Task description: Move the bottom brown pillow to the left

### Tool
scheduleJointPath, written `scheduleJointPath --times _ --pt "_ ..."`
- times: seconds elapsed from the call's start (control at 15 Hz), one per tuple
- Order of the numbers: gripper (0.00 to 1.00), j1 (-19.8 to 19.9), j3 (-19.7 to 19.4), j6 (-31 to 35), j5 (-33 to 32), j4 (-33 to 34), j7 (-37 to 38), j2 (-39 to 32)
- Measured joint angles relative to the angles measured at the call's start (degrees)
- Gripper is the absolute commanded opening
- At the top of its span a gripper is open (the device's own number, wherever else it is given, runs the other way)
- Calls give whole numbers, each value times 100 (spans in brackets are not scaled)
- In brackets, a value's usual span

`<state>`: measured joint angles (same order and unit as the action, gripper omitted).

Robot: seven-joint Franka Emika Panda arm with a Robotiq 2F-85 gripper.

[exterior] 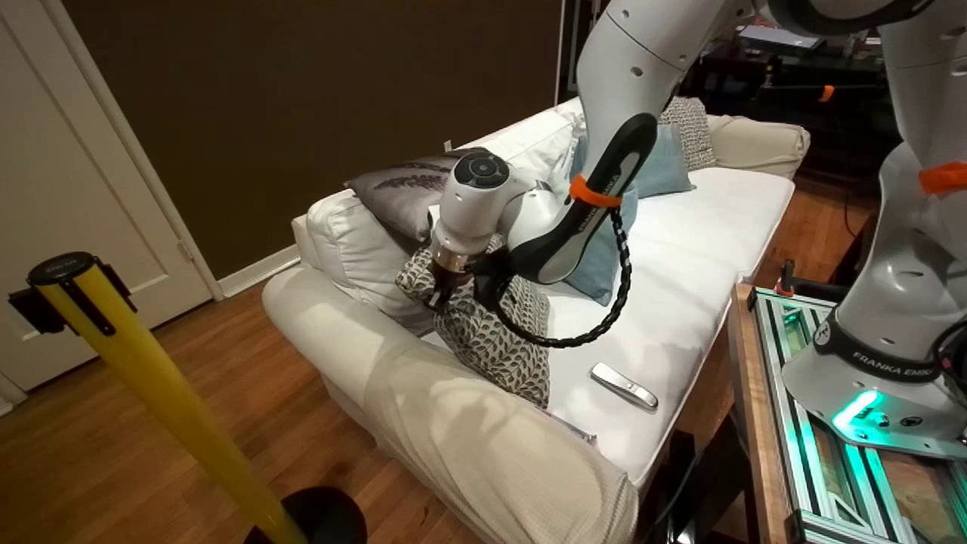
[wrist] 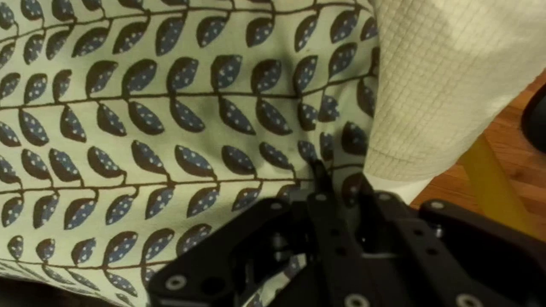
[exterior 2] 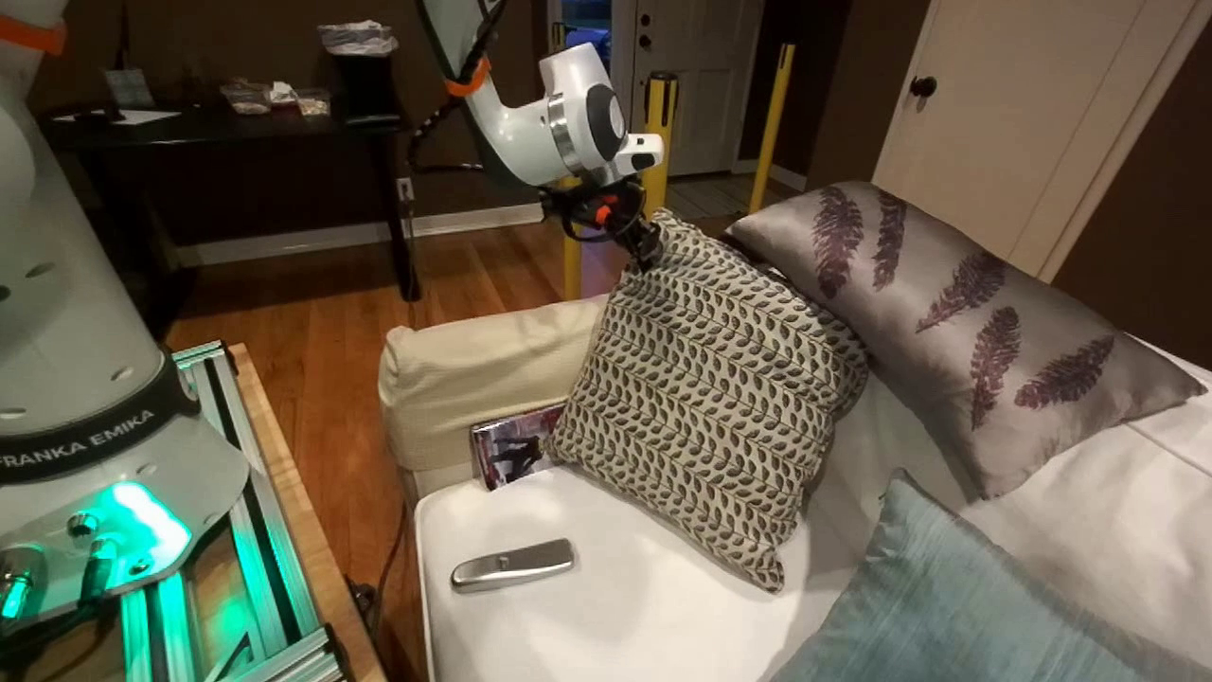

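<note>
Pinching cloth near the top corner of a square brown-and-white leaf-patterned pillow (exterior 2: 710, 398): the jaws of a black gripper (wrist: 341, 181).
The pillow stands tilted on the white fabric sofa seat (exterior 2: 625, 620), beside the cream cloth armrest (exterior 2: 483, 379). Beside it, too, leans a grey satin pillow printed with purple feathers (exterior 2: 947, 322); near it on the seat are a slim silver oblong object (exterior 2: 513, 565) and a teal-blue pillow (exterior 2: 985, 597).
</note>
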<state>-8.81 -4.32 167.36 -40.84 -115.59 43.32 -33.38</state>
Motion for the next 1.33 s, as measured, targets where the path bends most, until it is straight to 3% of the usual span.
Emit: scheduleJointPath --times 0.2,0.4,0.47,0.53,0.73,0.8,1.07,1.33 --pt "4 639 579 199 298 -348 -1030 243" --pt "4 1457 1460 203 618 -599 -2055 385" --pt "40 1733 1772 203 741 -663 -2401 395" --pt "40 2012 2092 202 867 -719 -2746 391" --pt "62 2753 3097 200 1206 -766 -3610 317" --pt "69 2766 3241 203 1567 -734 -3853 310" --pt "98 2143 2890 203 3090 -418 -4320 347" --pt "100 1221 1585 196 3576 -186 -3785 676"
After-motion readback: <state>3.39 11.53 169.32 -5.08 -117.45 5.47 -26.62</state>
